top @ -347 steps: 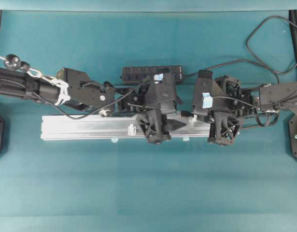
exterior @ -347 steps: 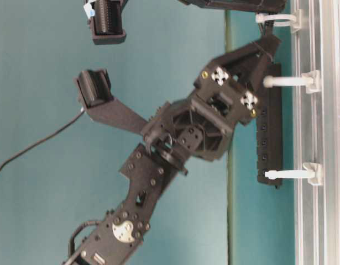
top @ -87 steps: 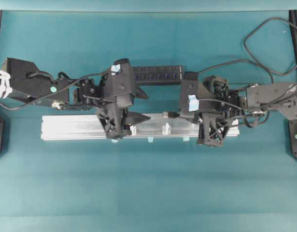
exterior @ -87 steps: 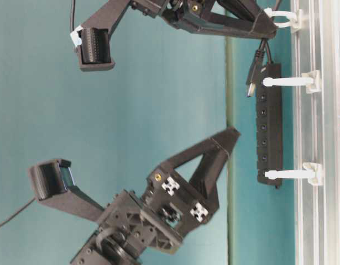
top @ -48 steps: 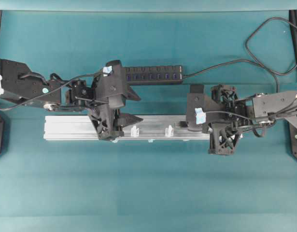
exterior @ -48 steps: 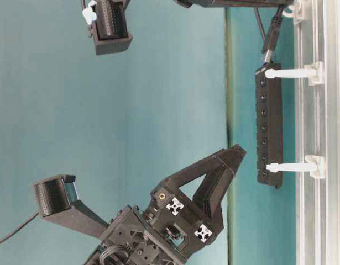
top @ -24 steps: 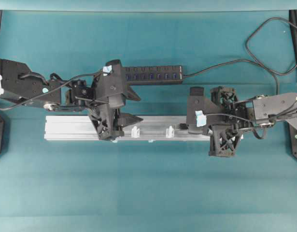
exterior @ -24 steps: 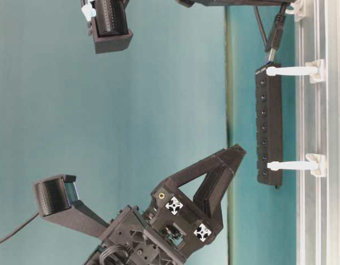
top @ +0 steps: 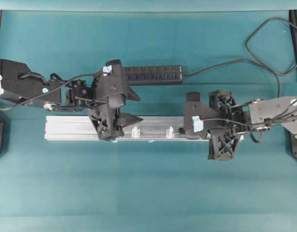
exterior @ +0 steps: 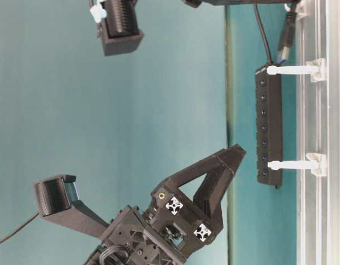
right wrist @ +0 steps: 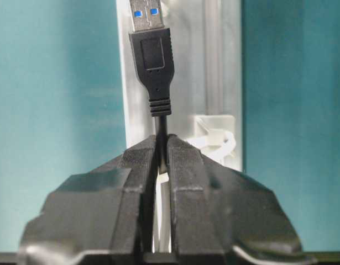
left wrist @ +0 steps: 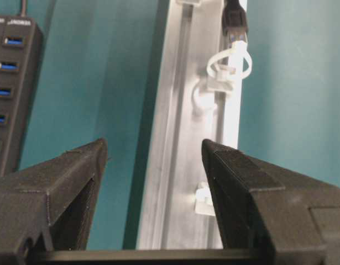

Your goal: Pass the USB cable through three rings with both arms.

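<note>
Seemingly USB cable (right wrist: 157,83) between right gripper (right wrist: 158,152) jaws

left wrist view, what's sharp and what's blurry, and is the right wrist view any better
Left wrist view: the fingers are near and soft-edged; the silver rail glares white, washing out the rings. Right wrist view: the USB plug and shut right gripper are crisp; the rail behind is overexposed.

1 overhead, 1 table-level, 2 close wrist views share the rail (top: 153,126).

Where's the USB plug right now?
The USB plug sticks out of the shut right gripper over the rail, short of the middle ring.
</note>
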Robot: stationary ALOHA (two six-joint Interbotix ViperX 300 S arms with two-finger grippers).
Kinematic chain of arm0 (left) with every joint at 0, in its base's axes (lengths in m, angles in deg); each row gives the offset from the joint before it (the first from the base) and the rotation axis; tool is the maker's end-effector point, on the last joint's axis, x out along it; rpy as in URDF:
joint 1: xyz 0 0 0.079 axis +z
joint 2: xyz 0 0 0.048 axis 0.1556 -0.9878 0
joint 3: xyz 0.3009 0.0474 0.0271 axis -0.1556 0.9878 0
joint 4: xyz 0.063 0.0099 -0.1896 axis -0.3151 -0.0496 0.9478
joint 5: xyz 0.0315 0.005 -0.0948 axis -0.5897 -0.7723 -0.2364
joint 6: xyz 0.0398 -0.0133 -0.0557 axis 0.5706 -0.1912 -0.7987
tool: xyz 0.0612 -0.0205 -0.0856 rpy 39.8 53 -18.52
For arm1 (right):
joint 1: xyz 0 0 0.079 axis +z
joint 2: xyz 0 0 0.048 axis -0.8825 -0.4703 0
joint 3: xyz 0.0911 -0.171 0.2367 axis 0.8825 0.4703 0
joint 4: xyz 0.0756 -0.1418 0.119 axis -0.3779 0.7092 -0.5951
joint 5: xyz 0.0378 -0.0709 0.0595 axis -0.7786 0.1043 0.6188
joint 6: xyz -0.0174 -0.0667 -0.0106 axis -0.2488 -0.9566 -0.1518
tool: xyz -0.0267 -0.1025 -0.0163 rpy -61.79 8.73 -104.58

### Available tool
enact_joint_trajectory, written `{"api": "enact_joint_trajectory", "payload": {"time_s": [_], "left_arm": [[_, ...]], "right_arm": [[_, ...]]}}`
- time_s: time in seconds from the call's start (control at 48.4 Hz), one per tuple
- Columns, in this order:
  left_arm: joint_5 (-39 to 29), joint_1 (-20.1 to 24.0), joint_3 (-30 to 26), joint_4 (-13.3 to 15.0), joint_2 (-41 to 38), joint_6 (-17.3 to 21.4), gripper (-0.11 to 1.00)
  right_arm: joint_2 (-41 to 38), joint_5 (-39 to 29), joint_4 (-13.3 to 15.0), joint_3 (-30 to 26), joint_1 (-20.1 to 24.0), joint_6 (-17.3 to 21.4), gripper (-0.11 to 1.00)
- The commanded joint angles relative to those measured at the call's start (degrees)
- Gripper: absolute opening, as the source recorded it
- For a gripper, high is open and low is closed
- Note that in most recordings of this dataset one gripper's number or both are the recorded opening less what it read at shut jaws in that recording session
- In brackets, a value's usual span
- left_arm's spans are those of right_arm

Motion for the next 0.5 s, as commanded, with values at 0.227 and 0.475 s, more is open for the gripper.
{"api": "enact_joint_trajectory", "payload": {"time_s": [0.227, 0.475], "left_arm": [[0.26, -0.09, -0.35, -0.09, 1.05, -0.09, 0.71], [0.26, -0.09, 0.09, 0.00, 1.23, -0.18, 0.70]], "right_arm": [[-3.08, -1.41, 0.09, -2.46, 0.53, -4.04, -0.09], [-3.25, 1.05, 0.09, -3.16, -0.44, -3.96, -0.09]]}}
